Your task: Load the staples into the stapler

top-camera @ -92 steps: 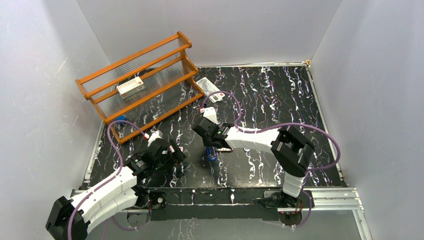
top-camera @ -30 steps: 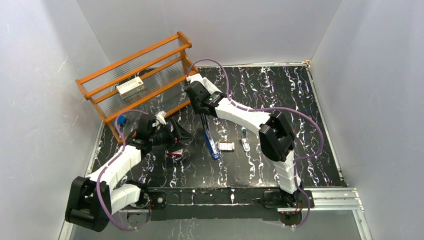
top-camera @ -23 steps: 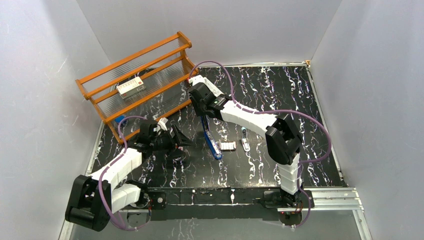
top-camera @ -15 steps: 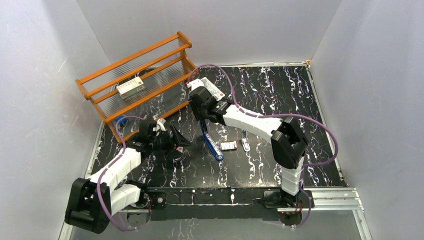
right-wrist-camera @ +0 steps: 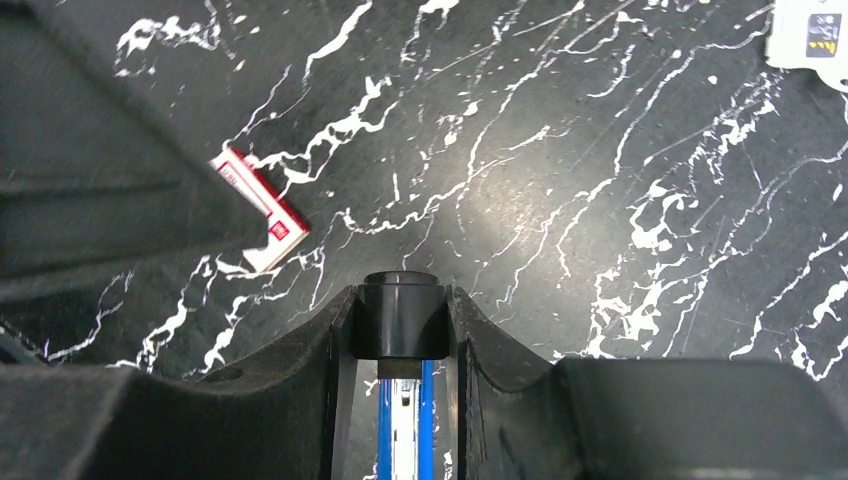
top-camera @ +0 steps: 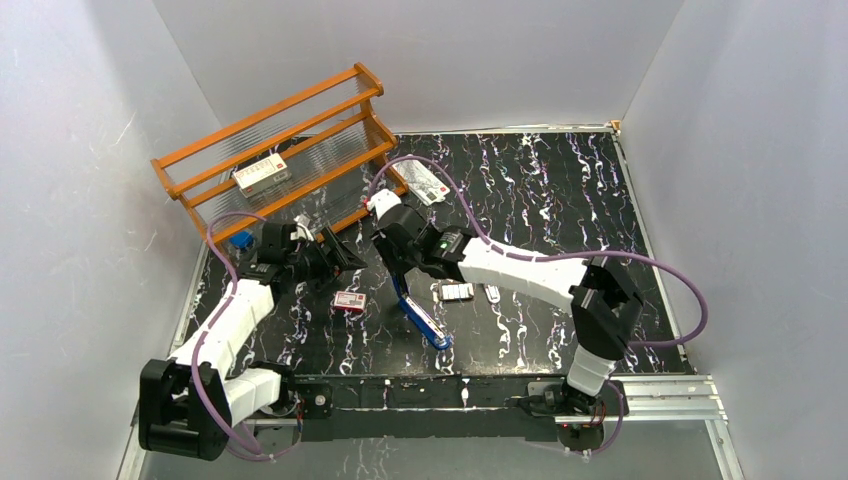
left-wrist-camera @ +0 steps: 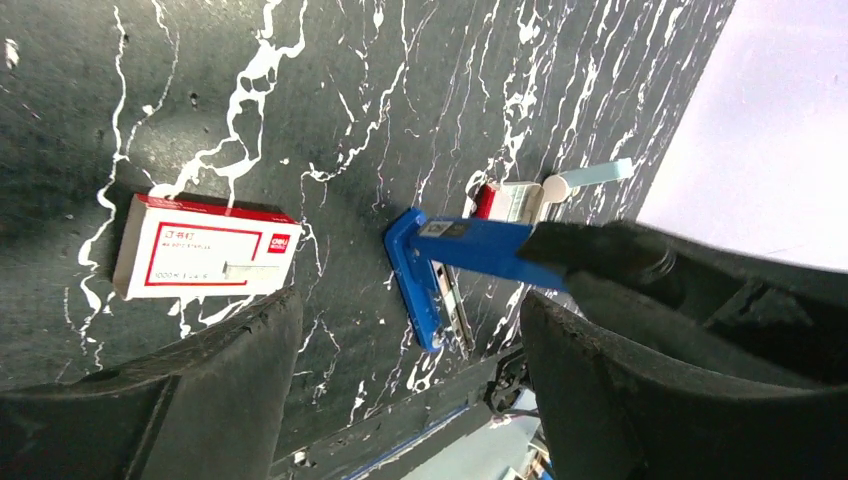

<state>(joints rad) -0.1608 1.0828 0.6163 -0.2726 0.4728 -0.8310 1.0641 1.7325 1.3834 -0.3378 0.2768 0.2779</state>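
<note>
The blue stapler (top-camera: 424, 318) lies hinged open on the table. My right gripper (top-camera: 398, 270) is shut on its black end (right-wrist-camera: 400, 318). The silvery channel (right-wrist-camera: 402, 430) shows below the jaws. In the left wrist view the stapler (left-wrist-camera: 432, 268) forms an open angle. The small red-and-white staple box (top-camera: 349, 301) lies flat left of the stapler and also shows in the left wrist view (left-wrist-camera: 208, 248) and the right wrist view (right-wrist-camera: 262, 208). Its pale tray of staples (top-camera: 456, 292) lies right of the stapler. My left gripper (top-camera: 332, 260) is open and empty, above and behind the box.
An orange wooden rack (top-camera: 300, 150) stands at the back left with a larger red-and-white box (top-camera: 262, 174) on a shelf. A flat white printed packet (top-camera: 428, 183) lies behind my right arm. A small pale piece (top-camera: 491, 292) lies right of the tray.
My right gripper has pulled the stapler's top arm up. My left gripper has drawn back toward the rack, still open, uncovering the small box.
</note>
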